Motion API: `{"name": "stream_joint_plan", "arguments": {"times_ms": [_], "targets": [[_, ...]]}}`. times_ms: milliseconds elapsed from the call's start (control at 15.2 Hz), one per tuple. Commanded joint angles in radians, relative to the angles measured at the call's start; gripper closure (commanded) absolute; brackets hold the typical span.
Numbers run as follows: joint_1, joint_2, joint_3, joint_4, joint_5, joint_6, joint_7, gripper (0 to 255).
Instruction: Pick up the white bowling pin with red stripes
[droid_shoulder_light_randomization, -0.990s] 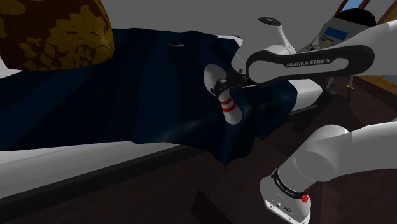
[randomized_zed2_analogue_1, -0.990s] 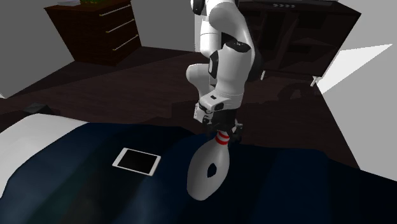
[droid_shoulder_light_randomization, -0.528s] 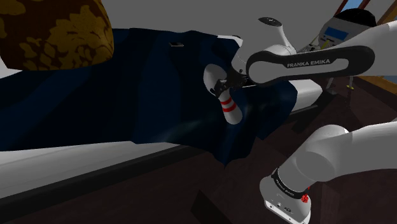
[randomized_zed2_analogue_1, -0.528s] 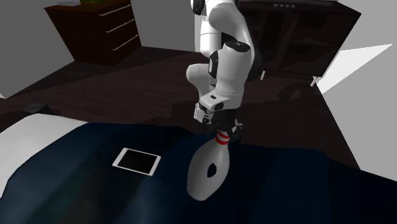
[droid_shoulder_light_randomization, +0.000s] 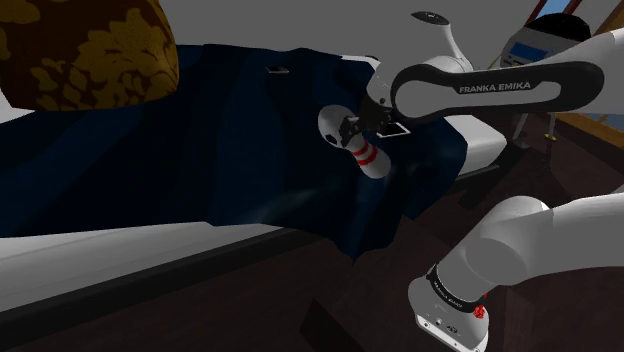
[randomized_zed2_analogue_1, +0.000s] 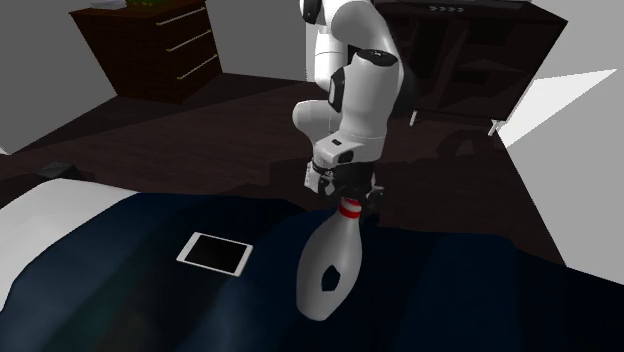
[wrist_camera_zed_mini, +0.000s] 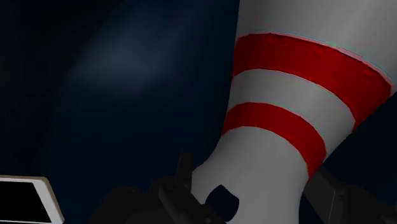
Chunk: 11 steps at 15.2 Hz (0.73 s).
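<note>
A: Jaws?
B: Clenched. The gripper (randomized_zed2_analogue_1: 346, 203) grasps the bowling pin (randomized_zed2_analogue_1: 329, 268) at its narrow neck, right by the two red stripes, with a black finger (wrist_camera_zed_mini: 183, 189) pressed against each side.
A: Where's the pin?
B: Between the jaws, tilted, white fat end hanging low. It's near the tablet (randomized_zed2_analogue_1: 214, 254), to the tablet's right in the second exterior view. Can't tell if the fat end touches anything.
A: Around it?
B: The tablet lies flat on a dark blue blanket (randomized_zed2_analogue_1: 120, 300). The white arm (randomized_zed2_analogue_1: 358, 95) rises above the pin. A dark dresser (randomized_zed2_analogue_1: 150, 50) stands well beyond the tablet.
</note>
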Motion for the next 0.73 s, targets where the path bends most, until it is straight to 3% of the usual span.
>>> {"name": "stream_joint_plan", "arguments": {"times_ms": [0,660], "targets": [[0.001,-0.009,-0.002,0.022,0.001,-0.03,-0.003,255],[0.002,-0.029,-0.008,0.118,0.004,-0.146,-0.014,255]]}}
